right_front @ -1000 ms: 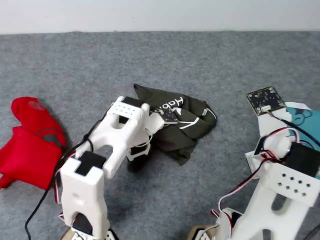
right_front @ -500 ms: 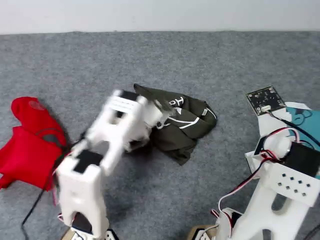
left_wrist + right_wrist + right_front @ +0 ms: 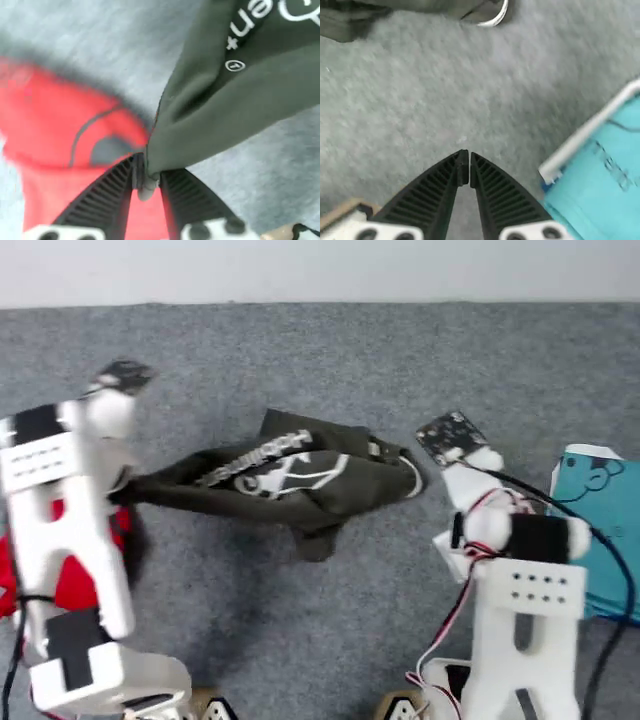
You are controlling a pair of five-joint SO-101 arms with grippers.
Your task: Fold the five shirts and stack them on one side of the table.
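A dark green shirt (image 3: 290, 475) with white print lies stretched across the middle of the grey table. My left gripper (image 3: 146, 176) is shut on its left corner, and that pinched corner (image 3: 210, 115) hangs above a red shirt (image 3: 55, 130). In the high view the left arm (image 3: 65, 530) stands at the left over the red shirt (image 3: 70, 585). My right gripper (image 3: 465, 170) is shut with nothing in it, over bare table to the right of the dark green shirt (image 3: 420, 7). A teal shirt (image 3: 605, 540) lies at the right edge, close beside the right arm (image 3: 520, 560).
The table (image 3: 330, 350) is a grey felt-like surface with a white wall along its far edge. The teal shirt (image 3: 600, 170) has a white band along its edge and sits close to my right gripper. Bare table lies in front of the dark green shirt.
My left arm has swung left and pulled the dark green shirt's corner with it, stretching the shirt out toward the red one. The right arm has shifted left toward the shirt.
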